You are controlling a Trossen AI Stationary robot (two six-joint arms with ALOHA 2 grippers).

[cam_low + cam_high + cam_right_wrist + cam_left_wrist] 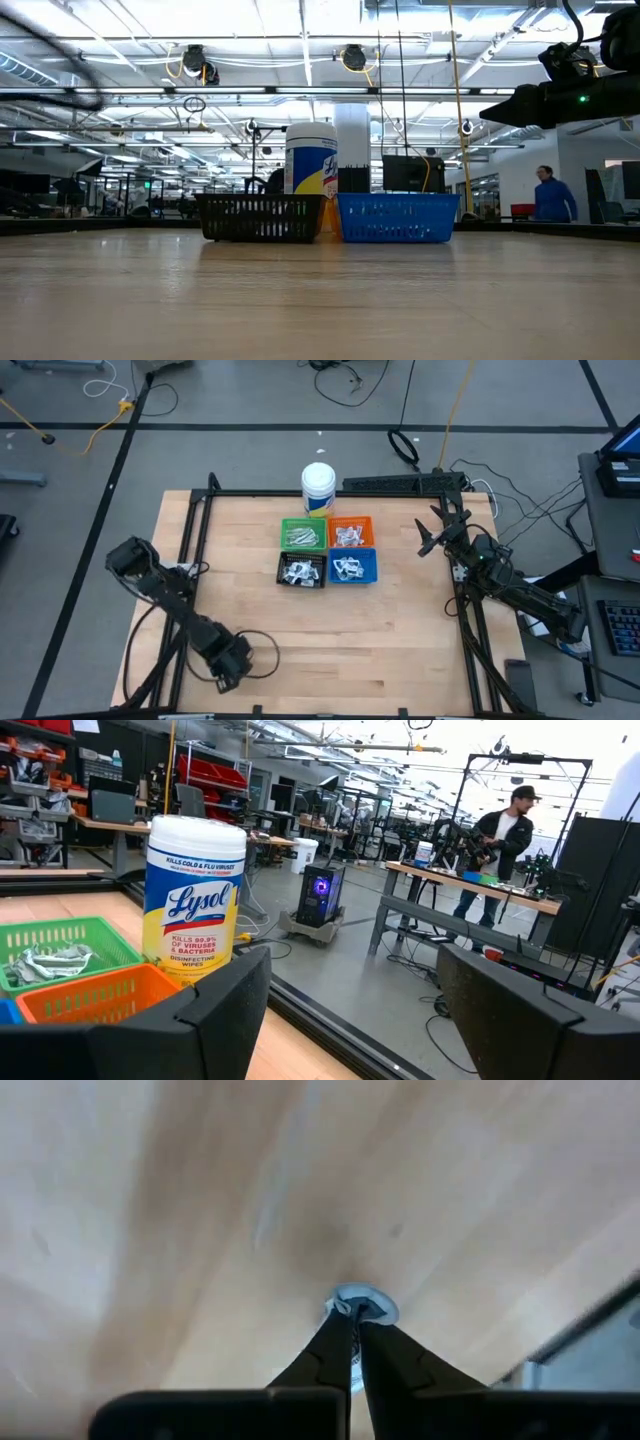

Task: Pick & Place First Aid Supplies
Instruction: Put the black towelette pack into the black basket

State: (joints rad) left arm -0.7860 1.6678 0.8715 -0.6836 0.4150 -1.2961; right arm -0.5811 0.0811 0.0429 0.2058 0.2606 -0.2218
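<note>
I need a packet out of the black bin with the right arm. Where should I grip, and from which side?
Come straight down from above: the black bin has walls all round, and the blue bin touches one side. Pinch a raised edge of the topmost white packet; they lie in a loose, overlapping heap. The right gripper, open, hovers beside the bins.

Two matte-black jointed arms trailing black cables, each hand (352, 1315) ending in slim, tapered dark fingers.

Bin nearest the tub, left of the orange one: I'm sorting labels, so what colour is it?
Green, a square mesh bin holding packets; the high view shows it best.
</note>
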